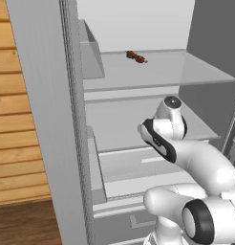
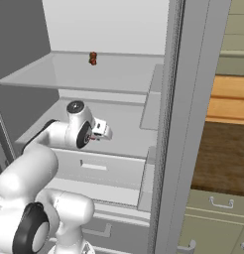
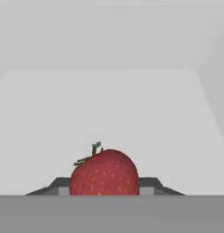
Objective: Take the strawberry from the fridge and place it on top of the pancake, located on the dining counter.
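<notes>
The strawberry (image 3: 104,172), red with a small green stalk, lies on a pale shelf inside the open fridge (image 1: 138,76). In the hand view it sits right between my gripper's (image 3: 104,191) two dark fingertips (image 3: 148,186), which press against its left and right sides. In the right base view the hand (image 2: 101,130) reaches in over the middle shelf (image 2: 124,124). From the left base camera the arm's wrist (image 1: 169,119) hides the hand and the berry. The pancake and the dining counter are out of view.
A small red-brown food item (image 1: 135,57) lies on the upper shelf (image 2: 69,74). Open fridge doors (image 1: 43,119) (image 2: 188,124) flank the arm on both sides. Door bins (image 2: 152,106) jut inward. Drawers (image 2: 104,171) sit below the shelves.
</notes>
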